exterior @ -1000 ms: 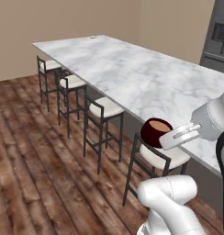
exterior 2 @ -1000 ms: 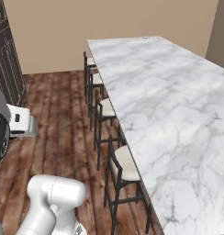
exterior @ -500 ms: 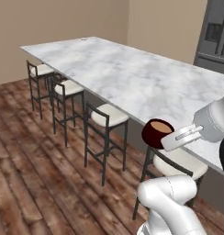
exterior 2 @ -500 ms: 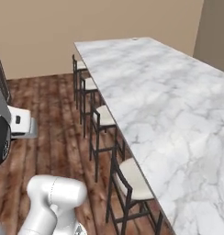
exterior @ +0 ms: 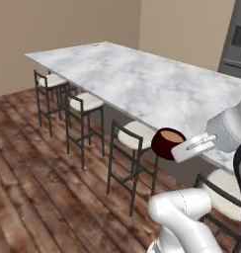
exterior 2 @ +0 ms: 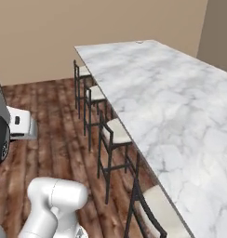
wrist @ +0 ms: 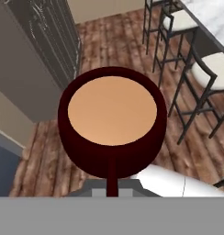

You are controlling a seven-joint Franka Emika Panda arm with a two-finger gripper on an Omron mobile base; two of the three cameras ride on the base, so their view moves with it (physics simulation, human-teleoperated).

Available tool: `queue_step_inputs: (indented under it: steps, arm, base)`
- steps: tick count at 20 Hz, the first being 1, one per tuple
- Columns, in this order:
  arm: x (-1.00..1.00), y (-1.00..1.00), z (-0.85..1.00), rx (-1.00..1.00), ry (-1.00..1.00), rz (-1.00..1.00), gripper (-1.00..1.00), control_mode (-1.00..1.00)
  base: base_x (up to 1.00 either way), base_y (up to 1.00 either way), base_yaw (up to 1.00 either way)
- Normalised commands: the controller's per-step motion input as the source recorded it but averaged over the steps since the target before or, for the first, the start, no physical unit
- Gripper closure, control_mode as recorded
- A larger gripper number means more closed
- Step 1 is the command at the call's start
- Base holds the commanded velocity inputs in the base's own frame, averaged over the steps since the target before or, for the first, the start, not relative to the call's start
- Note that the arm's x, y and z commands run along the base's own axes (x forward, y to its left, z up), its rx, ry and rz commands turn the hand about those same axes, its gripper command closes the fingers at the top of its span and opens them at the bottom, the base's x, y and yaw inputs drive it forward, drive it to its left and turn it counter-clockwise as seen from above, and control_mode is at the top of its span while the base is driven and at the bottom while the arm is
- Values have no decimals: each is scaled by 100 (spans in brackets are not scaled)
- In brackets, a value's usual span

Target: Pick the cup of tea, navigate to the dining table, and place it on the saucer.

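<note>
Cup of tea [exterior: 165,143] sits pinched by its handle in your end effector [exterior: 184,150], hanging off the tabletop's [exterior: 157,84] stool-side edge.

A home kitchen-dining room — marble dining table [exterior: 157,84], bar stools [exterior: 84,103], wood floor [exterior: 38,188].

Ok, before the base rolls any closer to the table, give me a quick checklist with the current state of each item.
1. Cup held by the gripper: ok, the jaws are shut on its handle side.
2. Cup upright: ok, the tea lies level below the rim.
3. Nothing spilled: ok, no drips show on the wooden floor.
4. Table within placing reach: not ok, the cup hangs over the open floor, short of the marble edge.
5. Saucer located: cannot tell, only a small pale thing at the far corner, too small to identify.
</note>
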Motion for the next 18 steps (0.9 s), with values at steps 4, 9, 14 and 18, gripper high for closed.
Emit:
queue_step_inputs:
  steps: [4, 9, 14, 18]
  arm:
    - [0, 0, 0, 0, 0, 0, 100, 100]
    - [0, 0, 0, 0, 0, 0, 100, 100]
    - [0, 0, 0, 0, 0, 0, 100, 100]
    - [0, 0, 0, 0, 0, 0, 100, 100]
  base:
    - [100, 100, 0]
    - [100, 100, 0]
    - [100, 100, 0]
    - [100, 100, 0]
